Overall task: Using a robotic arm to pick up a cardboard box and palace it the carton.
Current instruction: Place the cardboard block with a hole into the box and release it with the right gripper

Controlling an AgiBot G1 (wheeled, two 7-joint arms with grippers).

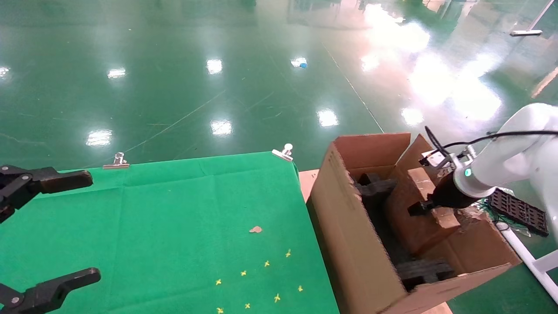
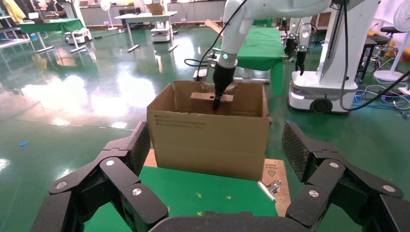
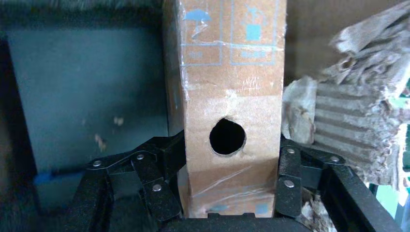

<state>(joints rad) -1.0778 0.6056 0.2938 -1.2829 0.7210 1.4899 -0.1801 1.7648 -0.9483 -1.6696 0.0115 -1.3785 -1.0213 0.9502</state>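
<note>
The white robotic arm (image 1: 501, 161) reaches in from the right over the large brown carton (image 1: 348, 235), which stands open on the table's right end. My right gripper (image 1: 425, 207) is shut on the small cardboard box (image 1: 420, 176) and holds it inside the carton, between black foam blocks (image 1: 375, 187). In the right wrist view the box (image 3: 232, 82) stands between the black fingers (image 3: 290, 169), its round hole facing the camera. The left wrist view shows the carton (image 2: 208, 140) with the box (image 2: 203, 96) at its top. My left gripper (image 1: 74, 229) is open and empty over the table's left side.
A green cloth covers the table (image 1: 174, 209), held by metal clips (image 1: 283, 152). Yellow cross marks and a small brown scrap (image 1: 256, 229) lie on it. A torn carton flap (image 3: 358, 96) is beside the box. A black grid tray (image 1: 518, 209) lies on the floor at the right.
</note>
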